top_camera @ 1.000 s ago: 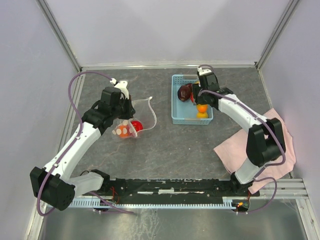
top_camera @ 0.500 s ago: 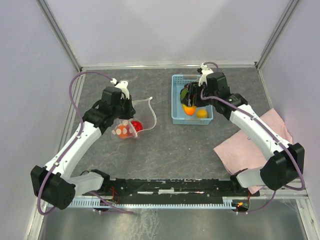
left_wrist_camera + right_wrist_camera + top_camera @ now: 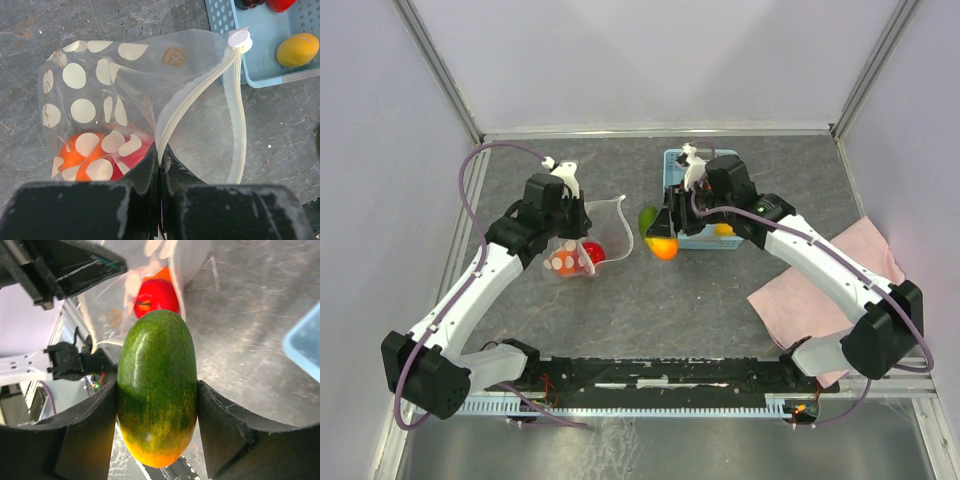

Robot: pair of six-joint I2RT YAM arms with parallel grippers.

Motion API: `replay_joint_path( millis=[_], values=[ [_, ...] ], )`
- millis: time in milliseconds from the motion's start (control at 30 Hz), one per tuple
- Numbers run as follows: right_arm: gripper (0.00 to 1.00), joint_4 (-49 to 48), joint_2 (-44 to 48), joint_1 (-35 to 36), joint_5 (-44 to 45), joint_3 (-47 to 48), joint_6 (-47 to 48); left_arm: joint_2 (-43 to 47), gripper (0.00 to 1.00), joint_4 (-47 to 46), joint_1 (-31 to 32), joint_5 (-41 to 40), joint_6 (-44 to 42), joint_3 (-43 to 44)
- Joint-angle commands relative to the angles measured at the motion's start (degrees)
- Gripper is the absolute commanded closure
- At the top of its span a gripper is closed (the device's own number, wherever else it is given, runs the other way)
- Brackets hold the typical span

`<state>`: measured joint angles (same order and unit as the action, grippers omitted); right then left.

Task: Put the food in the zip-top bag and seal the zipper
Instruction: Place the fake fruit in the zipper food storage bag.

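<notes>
Some food [image 3: 75, 152] bagged, zipper [image 3: 199, 89] unsealed
Right claw [image 3: 157, 407] grips a mango [image 3: 157, 365]; left claw [image 3: 160, 156] pinches the zip-top bag [image 3: 95, 85]'s rim.

Table [image 3: 650, 300]: carries everything; both arms are bolted at its near edge.
Bag [image 3: 100, 85]: on the table's left half, mouth turned right towards the basket [image 3: 220, 22]; one lip pinched in the left gripper [image 3: 160, 159].
In the bag: two pieces of food [image 3: 588, 252], touching, at its near end.
Held fruit [image 3: 157, 390]: clamped in the right gripper [image 3: 157, 427], above the table between bag mouth and basket, just left of the basket.
In the basket: a lone fruit [image 3: 297, 49] at the near right corner; two more pieces [image 3: 277, 4] side by side.
Cloth [image 3: 785, 305]: near right of the table, under the right arm.
</notes>
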<state>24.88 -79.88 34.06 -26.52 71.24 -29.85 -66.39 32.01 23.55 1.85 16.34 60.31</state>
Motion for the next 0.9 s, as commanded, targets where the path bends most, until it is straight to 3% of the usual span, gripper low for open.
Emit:
replay_joint_path(
  millis=[0, 500, 700, 867],
  values=[
    [0.57, -3.15, -2.33, 3.42, -5.93, 4.15, -2.22, 1.24, 0.97, -2.64, 0.52, 1.28, -0.12, 0.86],
    [0.57, -6.95, -13.93, 8.29, -10.87, 10.26, -7.39, 1.61, 0.97, -3.39, 2.55, 3.15, -1.00, 0.51],
    [0.57, -7.39, -18.31, 8.21, -8.11, 12.29, -8.87, 2.13, 0.97, -3.60, 3.16, 3.84, -1.44, 0.38],
    [0.56, -9.36, -19.55, 8.24, 0.70, 12.15, -10.50, 2.16, 0.97, -3.54, 3.58, 4.99, -1.67, 0.40]
  ],
)
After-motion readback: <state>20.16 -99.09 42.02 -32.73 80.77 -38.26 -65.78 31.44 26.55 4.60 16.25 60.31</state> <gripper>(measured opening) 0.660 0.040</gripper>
